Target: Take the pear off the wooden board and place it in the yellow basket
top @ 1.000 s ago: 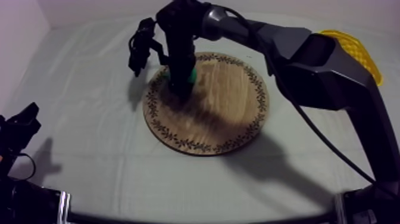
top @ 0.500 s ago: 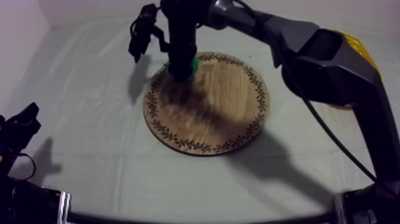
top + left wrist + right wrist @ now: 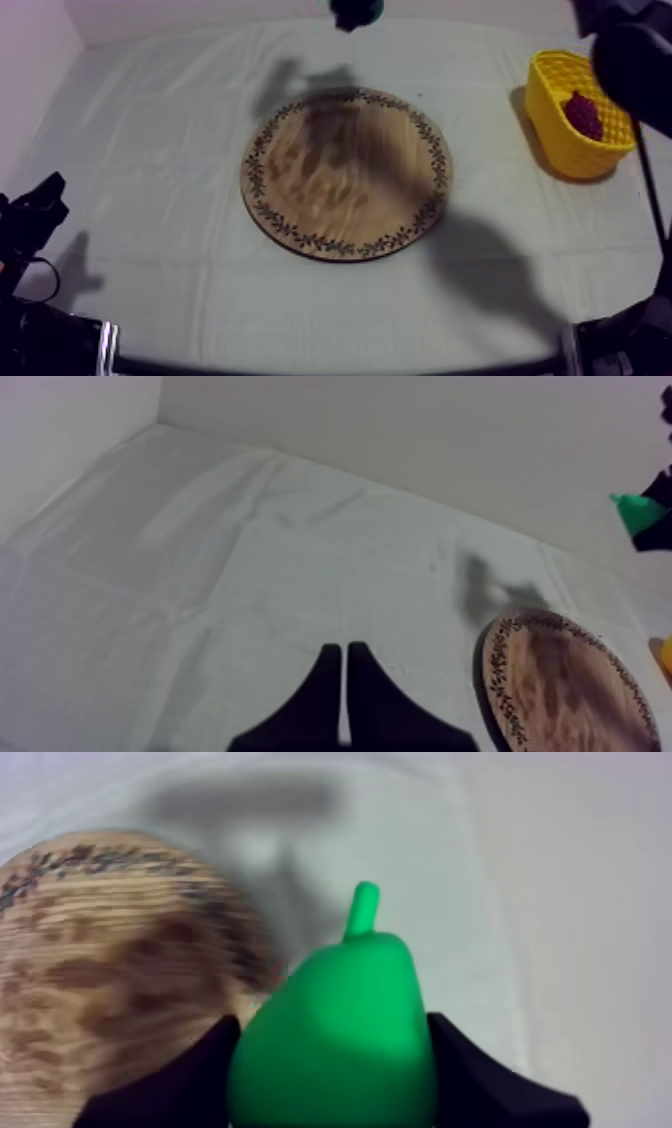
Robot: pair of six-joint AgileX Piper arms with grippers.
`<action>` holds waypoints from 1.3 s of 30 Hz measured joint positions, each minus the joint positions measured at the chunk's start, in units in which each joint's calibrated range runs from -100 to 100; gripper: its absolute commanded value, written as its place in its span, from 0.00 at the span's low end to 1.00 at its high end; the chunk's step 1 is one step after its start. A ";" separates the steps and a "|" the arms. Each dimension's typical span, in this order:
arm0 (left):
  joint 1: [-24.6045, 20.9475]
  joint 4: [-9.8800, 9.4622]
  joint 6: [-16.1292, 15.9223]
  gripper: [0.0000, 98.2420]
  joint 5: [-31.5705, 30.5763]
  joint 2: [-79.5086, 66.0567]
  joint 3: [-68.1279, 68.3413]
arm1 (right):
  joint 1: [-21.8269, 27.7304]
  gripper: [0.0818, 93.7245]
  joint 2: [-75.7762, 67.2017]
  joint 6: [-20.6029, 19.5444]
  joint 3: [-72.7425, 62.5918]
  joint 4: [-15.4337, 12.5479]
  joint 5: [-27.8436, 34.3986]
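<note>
- pear (image 3: 340, 1022): bright green, smooth, plump body with a short stalk; clamped at its wide part between the black fingers of the right gripper (image 3: 335, 1072), stalk end pointing away from them; lifted clear of the wooden board (image 3: 347, 172), hanging above the area just past its far rim.
- wooden board: round, brown grain, dark leafy pattern round the rim; lying flat.
- yellow basket (image 3: 560, 140): bright yellow, latticed walls, standing upright; well apart from the wooden board, to its right and slightly farther back.

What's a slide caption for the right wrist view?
The right gripper shut on the pear, with the board and cloth in the background.
</note>
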 measured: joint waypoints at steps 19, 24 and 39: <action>0.00 0.00 0.00 0.00 0.00 0.00 0.00 | 15.88 0.40 -29.27 -15.42 31.87 7.92 -20.47; 0.00 0.00 0.00 0.00 0.00 0.00 0.00 | 18.99 0.41 -33.50 -20.50 39.77 9.46 -21.20; 0.00 0.00 0.00 0.00 0.00 0.00 0.00 | 24.95 0.41 -36.52 -26.79 59.31 12.70 -25.10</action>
